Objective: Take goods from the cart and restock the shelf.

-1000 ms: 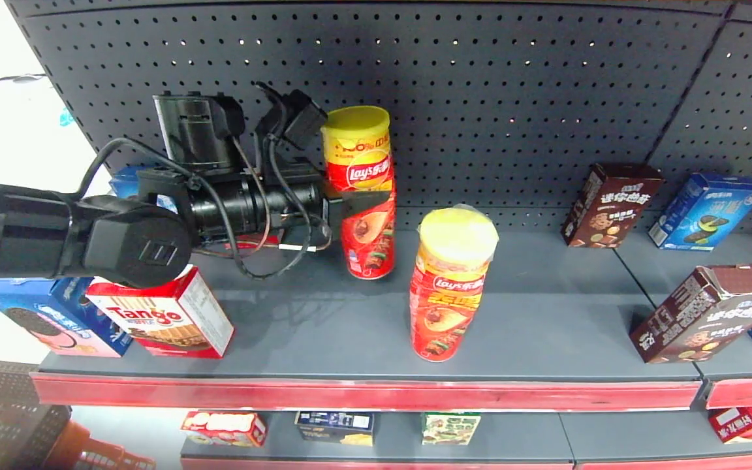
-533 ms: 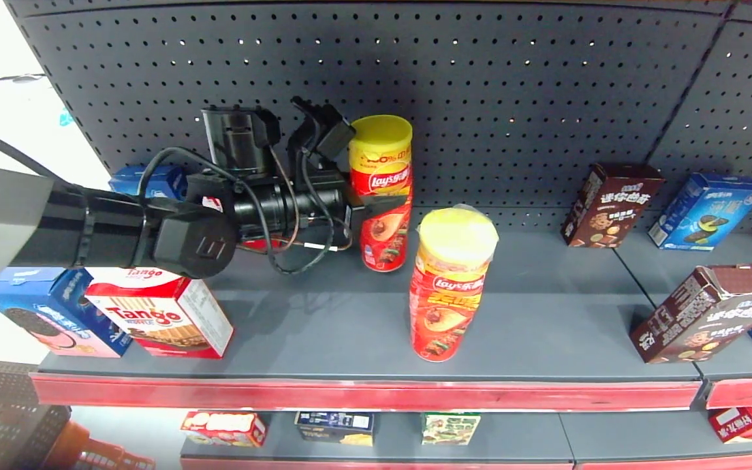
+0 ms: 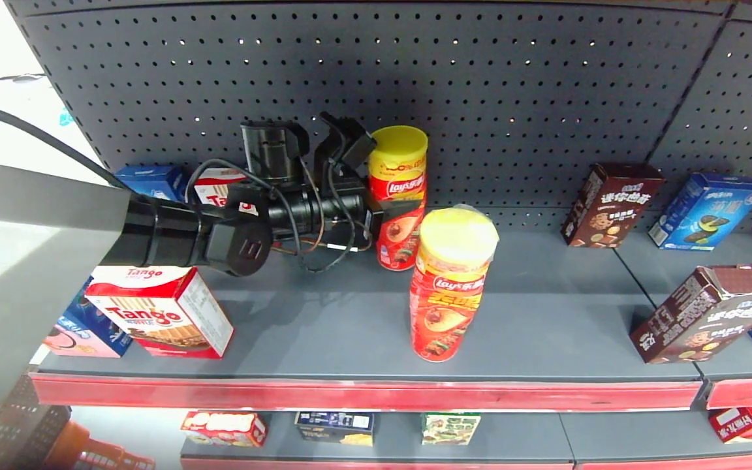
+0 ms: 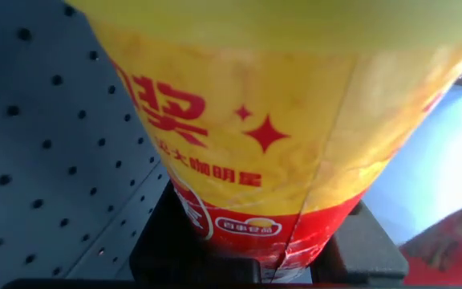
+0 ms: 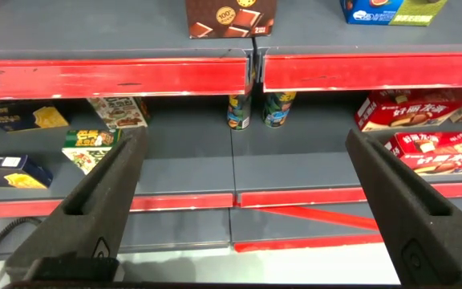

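Note:
My left gripper (image 3: 390, 210) is shut on a red chips can with a yellow lid (image 3: 401, 194), held upright close to the pegboard at the back of the grey shelf (image 3: 324, 326). Whether its base touches the shelf I cannot tell. In the left wrist view this can (image 4: 279, 136) sits between the dark fingers (image 4: 175, 245) of my left gripper (image 4: 267, 261). A second, identical can (image 3: 452, 281) stands upright in front of it and slightly to the right, apart from it. My right gripper (image 5: 247, 209) is open with nothing between its fingers (image 5: 95, 201).
A red-and-white wafer box (image 3: 162, 314) stands at the shelf's front left, under my left arm. Brown cookie boxes (image 3: 611, 203) (image 3: 702, 313) and a blue box (image 3: 705, 210) sit to the right. The pegboard wall (image 3: 480, 98) closes the back. Lower shelves (image 5: 239, 172) hold several small packs.
My left arm has carried the held can to the right and deeper toward the pegboard, behind the standing can. The standing can and the boxes have not moved.

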Available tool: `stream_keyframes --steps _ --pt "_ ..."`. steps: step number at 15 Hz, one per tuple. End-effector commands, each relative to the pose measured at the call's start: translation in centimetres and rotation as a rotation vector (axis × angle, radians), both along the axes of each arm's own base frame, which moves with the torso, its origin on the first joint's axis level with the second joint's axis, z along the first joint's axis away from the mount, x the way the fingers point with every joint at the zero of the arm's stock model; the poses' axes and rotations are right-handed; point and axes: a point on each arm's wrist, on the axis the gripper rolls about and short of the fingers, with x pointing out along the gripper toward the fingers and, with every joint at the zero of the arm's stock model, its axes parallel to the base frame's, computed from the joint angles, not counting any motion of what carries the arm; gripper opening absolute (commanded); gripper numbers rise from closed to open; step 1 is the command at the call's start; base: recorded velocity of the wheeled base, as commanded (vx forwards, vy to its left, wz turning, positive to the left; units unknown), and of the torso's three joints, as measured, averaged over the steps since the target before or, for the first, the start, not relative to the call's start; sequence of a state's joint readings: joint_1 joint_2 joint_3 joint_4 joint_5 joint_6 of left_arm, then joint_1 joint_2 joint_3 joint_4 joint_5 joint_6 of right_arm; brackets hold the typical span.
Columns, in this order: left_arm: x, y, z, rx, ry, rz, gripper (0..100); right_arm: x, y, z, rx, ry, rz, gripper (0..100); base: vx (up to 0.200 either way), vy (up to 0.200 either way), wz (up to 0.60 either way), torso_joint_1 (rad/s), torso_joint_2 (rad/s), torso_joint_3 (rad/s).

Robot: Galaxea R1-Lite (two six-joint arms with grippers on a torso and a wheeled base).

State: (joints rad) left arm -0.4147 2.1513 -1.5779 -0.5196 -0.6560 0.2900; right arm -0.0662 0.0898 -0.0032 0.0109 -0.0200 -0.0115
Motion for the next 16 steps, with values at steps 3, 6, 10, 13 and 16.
stream_keyframes --steps 3,6,10,13,16 --pt "0.7 -1.3 -1.2 0.005 0.011 -0.018 0 0.0 0.0 0.0 -0.001 0.002 0.0 100 0.0 0.0 0.0 0.0 0.0 0.0" --pt "1.1 -1.6 -1.6 0.004 0.01 -0.022 0 0.0 0.0 0.0 -0.001 0.002 0.0 100 0.0 0.0 0.0 0.0 0.0 0.0" --pt "1.4 -2.1 -1.7 0.001 0.003 -0.028 0 0.0 0.0 0.0 -0.001 0.002 0.0 100 0.0 0.0 0.0 0.0 0.0 0.0" --pt "1.5 -2.6 -1.8 0.0 0.0 -0.035 0 0.0 0.0 0.0 -0.001 0.002 0.0 100 0.0 0.0 0.0 0.0 0.0 0.0" --pt "1.7 -2.7 -2.3 0.003 0.004 -0.037 0 0.0 0.0 0.0 -0.001 0.002 0.0 100 0.0 0.0 0.0 0.0 0.0 0.0"
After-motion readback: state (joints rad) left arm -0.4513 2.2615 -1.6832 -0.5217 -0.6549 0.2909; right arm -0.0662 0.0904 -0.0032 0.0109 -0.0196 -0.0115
